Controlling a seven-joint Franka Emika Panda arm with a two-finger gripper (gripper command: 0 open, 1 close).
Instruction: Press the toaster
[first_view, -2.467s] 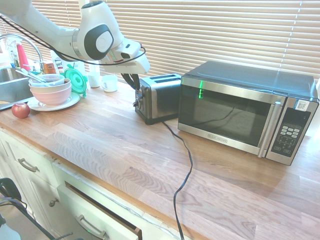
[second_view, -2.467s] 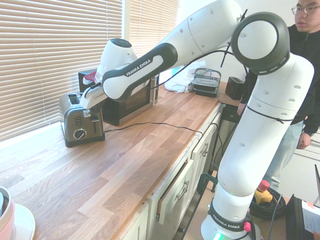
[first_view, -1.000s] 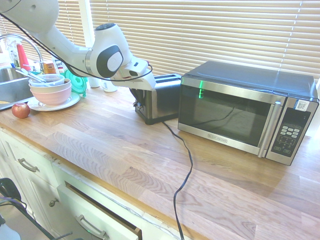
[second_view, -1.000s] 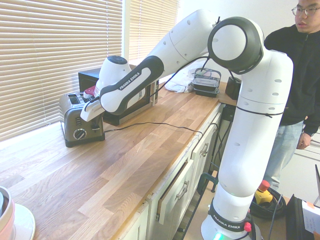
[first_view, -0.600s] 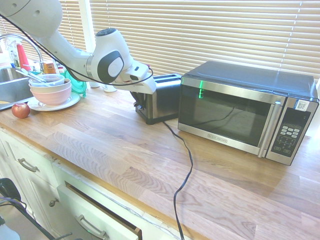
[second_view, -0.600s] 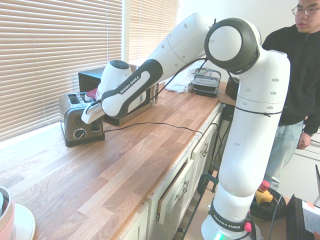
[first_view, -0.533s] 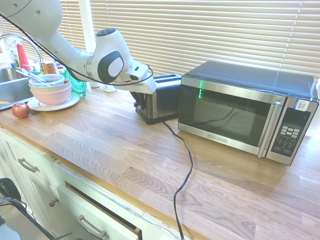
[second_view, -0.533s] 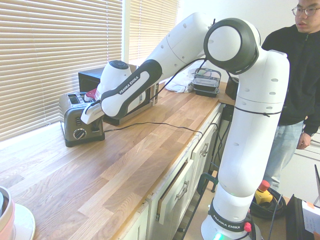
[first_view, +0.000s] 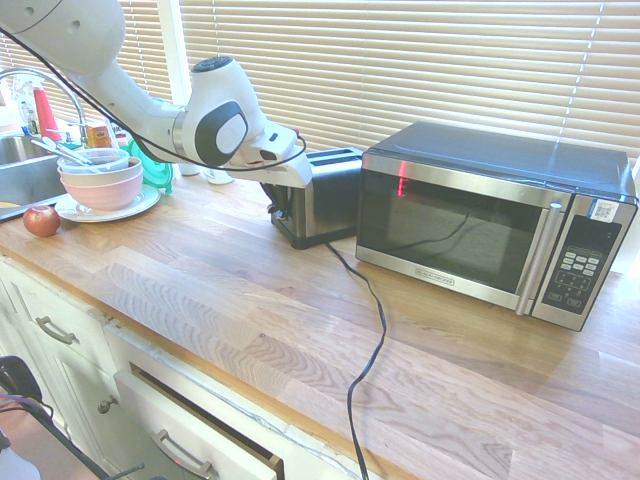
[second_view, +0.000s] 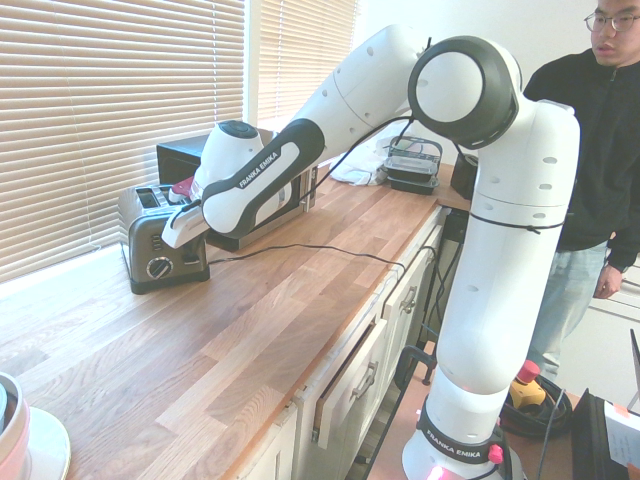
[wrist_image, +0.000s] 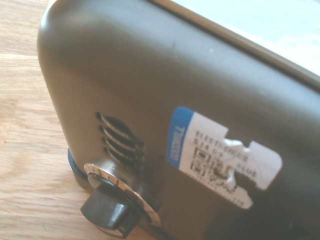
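Lower than before, the gripper (first_view: 272, 192), fingers together, sits at the toaster's (first_view: 335, 200) lever end; the microwave (first_view: 460, 225) stands close beyond; open counter (first_view: 250, 310) lies in front.

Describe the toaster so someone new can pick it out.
On the wooden counter, find the big steel-and-black microwave by the blinds. The toaster sits right beside it, at the end nearer the sink. Unlike the microwave, it's small, has slots on top, and carries a dial and torn blue-and-white sticker.

Boxy steel-and-black toaster (first_view: 335, 200) stands upright on the wooden counter.
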